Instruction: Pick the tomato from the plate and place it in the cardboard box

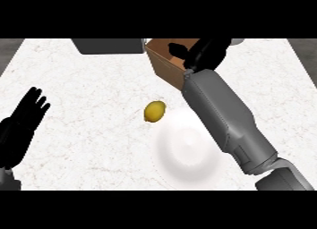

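Nearest to us sits the white plate [187, 150], a pale round dish on the marbled white table [88, 89]. We take this plate as our landmark. Its surface carries nothing that we can see, and its right side is hidden under our right forearm [224, 120], which crosses it on a slant toward the far end of the table.

Just beyond the plate's upper left rim lies a small yellow oval fruit [154, 111], resting on the table, close to the plate but off it.

Farther from the plate, straight up past the forearm, stands the brown cardboard box [162, 60] with its open side turned our way. Our right hand [206, 53] hangs over the box's right part, its black fingers curled downward. We see a small brownish rounded shape [177, 49] inside the box next to those fingers, but we cannot tell whether it is the tomato, nor whether the fingers touch it or grasp anything.

Left of the box, still at the far end from the plate, is a dark grey block [108, 45].

Well to the left of the plate, near the edge of the view, our left hand [19, 125] rests with its fingers straight, spread and pointing up, holding nothing.
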Robot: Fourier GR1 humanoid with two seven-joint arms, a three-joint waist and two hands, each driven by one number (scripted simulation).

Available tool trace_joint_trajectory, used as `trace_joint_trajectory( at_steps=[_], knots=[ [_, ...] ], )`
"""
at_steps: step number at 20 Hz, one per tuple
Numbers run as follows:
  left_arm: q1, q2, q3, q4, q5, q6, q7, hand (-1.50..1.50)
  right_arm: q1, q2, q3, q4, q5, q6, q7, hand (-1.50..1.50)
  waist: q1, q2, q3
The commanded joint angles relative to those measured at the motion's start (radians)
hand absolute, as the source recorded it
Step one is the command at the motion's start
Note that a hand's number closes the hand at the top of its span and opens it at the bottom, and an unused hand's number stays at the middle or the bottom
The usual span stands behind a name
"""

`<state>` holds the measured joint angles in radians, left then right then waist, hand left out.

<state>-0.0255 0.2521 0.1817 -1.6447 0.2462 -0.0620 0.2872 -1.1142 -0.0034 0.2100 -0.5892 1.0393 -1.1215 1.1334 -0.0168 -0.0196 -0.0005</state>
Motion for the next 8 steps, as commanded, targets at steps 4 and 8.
trace_joint_trajectory(
  at_steps=[4, 8],
  knots=[
    [0.038, -0.028, -0.011, -0.004, -0.023, 0.001, -0.045, 0.00, 0.210, 0.003, 0.060, -0.330, 0.119, 0.053, 0.144, -1.50, -0.023, 0.000, 0.000],
    [0.018, -0.003, 0.009, -0.028, -0.008, 0.006, 0.018, 0.00, 0.357, -0.002, 0.045, -0.541, 0.204, 0.159, 0.157, -1.50, -0.019, 0.004, 0.000]
  ],
)
